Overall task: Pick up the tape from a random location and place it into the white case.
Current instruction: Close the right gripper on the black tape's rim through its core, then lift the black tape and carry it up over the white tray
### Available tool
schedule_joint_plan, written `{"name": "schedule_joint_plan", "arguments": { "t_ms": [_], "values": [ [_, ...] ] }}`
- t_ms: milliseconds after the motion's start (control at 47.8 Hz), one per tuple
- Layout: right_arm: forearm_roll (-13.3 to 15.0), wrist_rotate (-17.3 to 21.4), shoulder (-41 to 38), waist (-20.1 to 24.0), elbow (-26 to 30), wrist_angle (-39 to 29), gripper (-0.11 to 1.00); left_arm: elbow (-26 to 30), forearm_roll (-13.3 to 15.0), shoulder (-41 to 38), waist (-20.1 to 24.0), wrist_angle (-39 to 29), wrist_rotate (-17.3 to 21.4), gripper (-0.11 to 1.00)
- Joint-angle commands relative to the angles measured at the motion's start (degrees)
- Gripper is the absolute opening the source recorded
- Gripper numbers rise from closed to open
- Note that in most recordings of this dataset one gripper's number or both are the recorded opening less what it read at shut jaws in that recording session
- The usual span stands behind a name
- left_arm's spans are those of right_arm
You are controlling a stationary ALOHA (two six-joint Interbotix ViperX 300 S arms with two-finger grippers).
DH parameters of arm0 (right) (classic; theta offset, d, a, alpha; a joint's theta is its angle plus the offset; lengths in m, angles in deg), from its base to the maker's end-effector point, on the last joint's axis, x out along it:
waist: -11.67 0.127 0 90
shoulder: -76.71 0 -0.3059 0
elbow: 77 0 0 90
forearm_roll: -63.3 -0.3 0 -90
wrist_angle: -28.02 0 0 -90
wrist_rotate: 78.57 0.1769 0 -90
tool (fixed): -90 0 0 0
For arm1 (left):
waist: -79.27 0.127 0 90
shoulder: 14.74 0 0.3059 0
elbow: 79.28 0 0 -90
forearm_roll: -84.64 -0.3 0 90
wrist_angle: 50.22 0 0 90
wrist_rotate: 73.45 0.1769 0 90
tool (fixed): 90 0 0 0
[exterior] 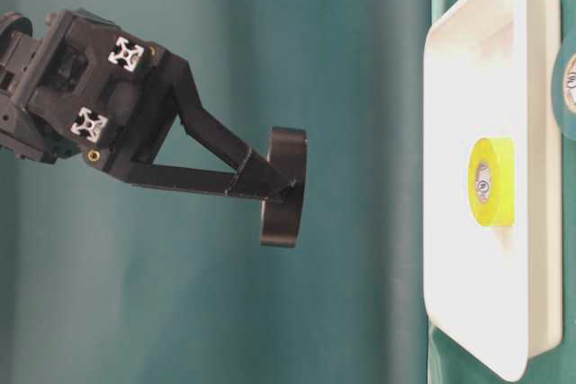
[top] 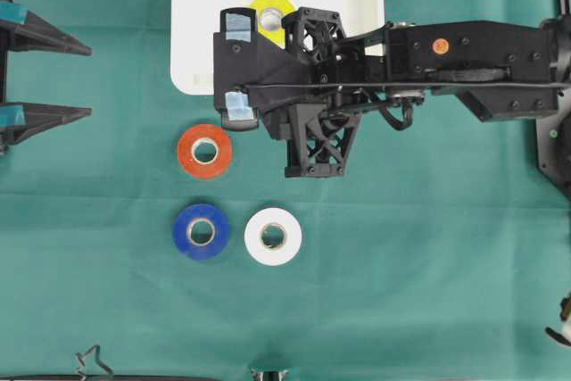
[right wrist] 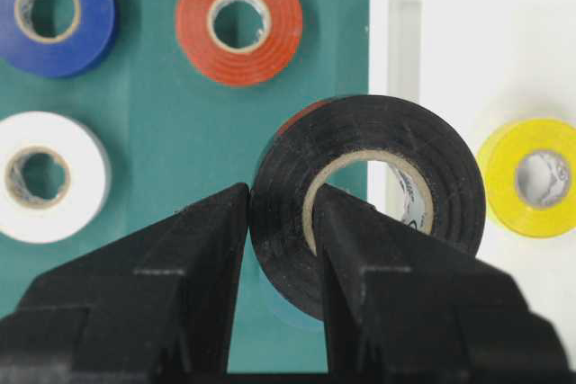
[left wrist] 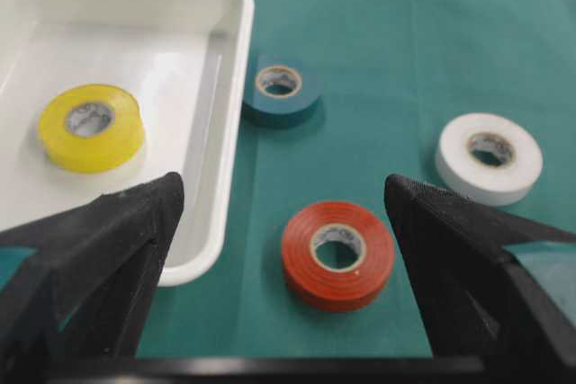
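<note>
Right pincer (right wrist: pixel 279 222) clenched on black tape roll (right wrist: pixel 360 195), one finger through the core, carried above the white case (top: pixel 196 24) edge. Yellow roll (top: pixel 270 17) already inside. Transport step; next: shift over tray, release. Left pincer (top: pixel 76 78) released, idle.

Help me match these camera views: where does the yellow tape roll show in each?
Overhead: yellow tape roll top centre, partly behind the right arm.
Table-level: right, on edge.
Left wrist: left.
Right wrist: right edge.
Shared landmark: it lies in the shallow white plastic case.
</note>
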Motion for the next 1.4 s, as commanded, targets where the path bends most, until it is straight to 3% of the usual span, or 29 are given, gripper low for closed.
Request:
{"name": "schedule_joint_plan", "arguments": {
  "t_ms": [0, 774, 1109, 1381],
  "values": [
    [0.09, 0.18, 1.93, 0.09, 1.67, 0.09, 0.26, 0.62, 0.09, -0.53, -0.09, 0.53, 0.00, 0.98],
    [0.09, 0.18, 1.93, -0.35, 1.67, 0.09, 0.26, 0.62, 0.00, -0.44, -0.09, 0.53, 0.00, 0.98],
    [0.26, -1.41, 1.93, -6.06, 1.32, -0.09, 0.26, 0.62, 0.09, -0.44, -0.09, 0.53, 0.00, 0.98],
    [0.26, -3.16, 1.93, -14.24, 1.14, 0.35, 0.26, 0.62, 0.09, -0.53, -0.18, 0.53, 0.00, 0.98]
  ]
}}
